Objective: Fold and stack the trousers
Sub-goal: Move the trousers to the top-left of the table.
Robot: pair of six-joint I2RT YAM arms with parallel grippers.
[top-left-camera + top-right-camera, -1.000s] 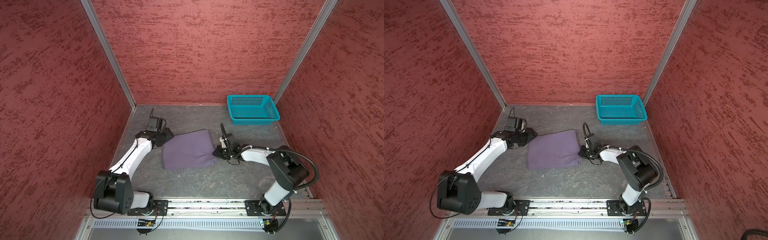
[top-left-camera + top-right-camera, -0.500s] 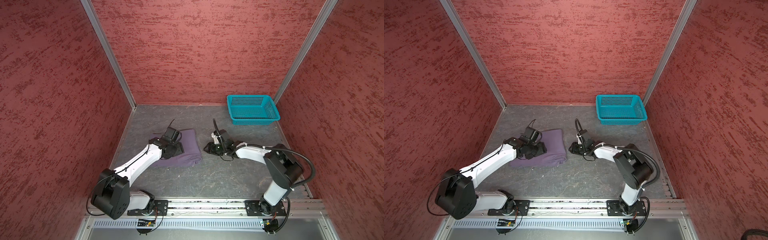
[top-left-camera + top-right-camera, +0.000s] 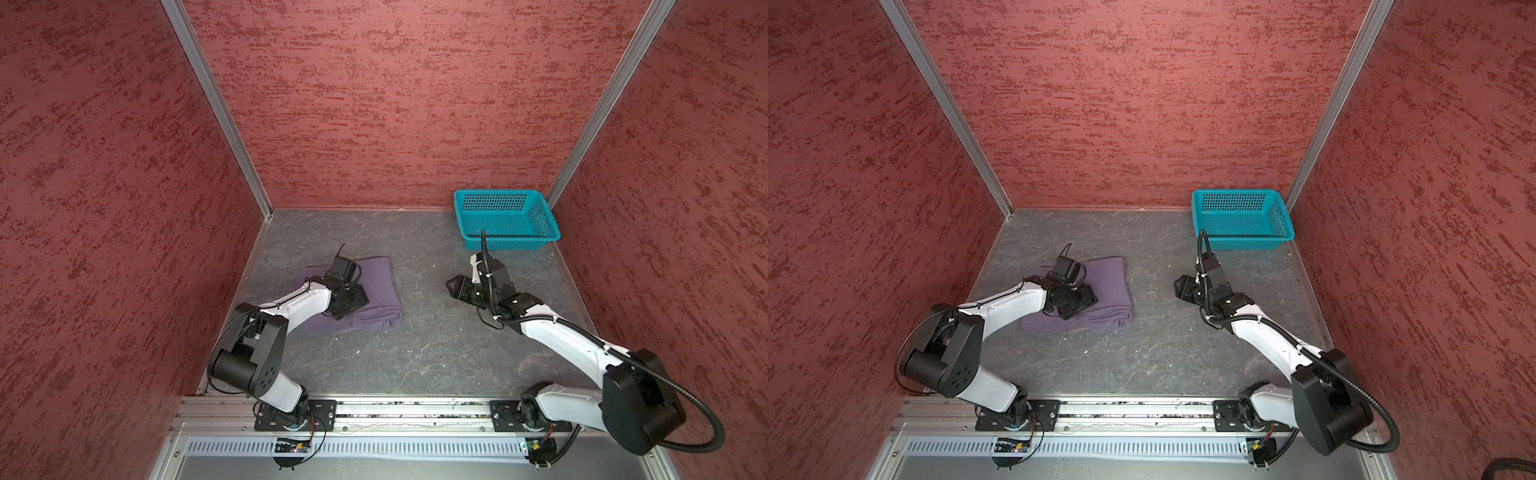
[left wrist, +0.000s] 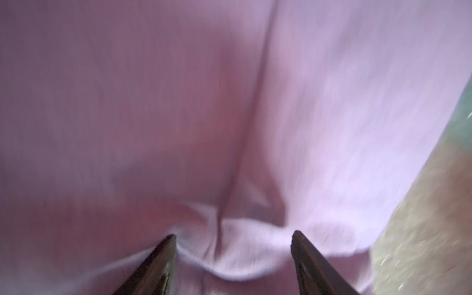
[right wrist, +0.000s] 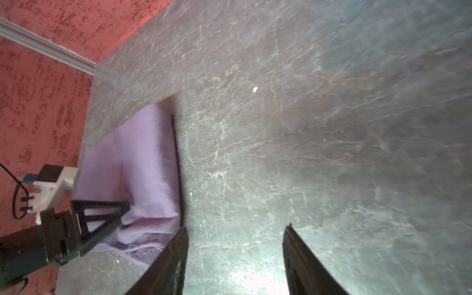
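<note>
In both top views the trousers (image 3: pixel 380 278) (image 3: pixel 1111 278) lie folded into a compact, roughly square bundle on the left part of the table (image 3: pixel 419 357) (image 3: pixel 1142 361), about midway between its near and far edges. The layered fold edges show along the bundle's near side. The teal basket (image 3: pixel 509 244) (image 3: pixel 1241 245) stands in the far right corner, well apart from the bundle.

The left gripper (image 3: pixel 360 297) (image 3: pixel 1089 297) is down on top of the trousers, over about their middle, with the left arm reaching in from the left. In the left wrist view its jaws stand spread; the fingers (image 4: pixel 163 260) press into the purple cloth (image 4: pixel 332 127), and a soft ridge of fabric bulges loosely between them. They are not pinched together on it, so the left gripper (image 4: pixel 233 233) is released, resting on the cloth. That view is blurred, with a strip of table (image 4: pixel 421 229) at one edge.

The right gripper (image 3: pixel 453 286) (image 3: pixel 1181 286) is over bare table to the right of the trousers, apart from them and pointing towards them. In the right wrist view its jaws are parted around nothing but grey surface (image 5: pixel 306 127); the right gripper (image 5: pixel 235 227) is released and holds nothing. The same view shows the bundle (image 5: pixel 143 158) with the left gripper (image 5: pixel 102 214) lying on it.
</note>
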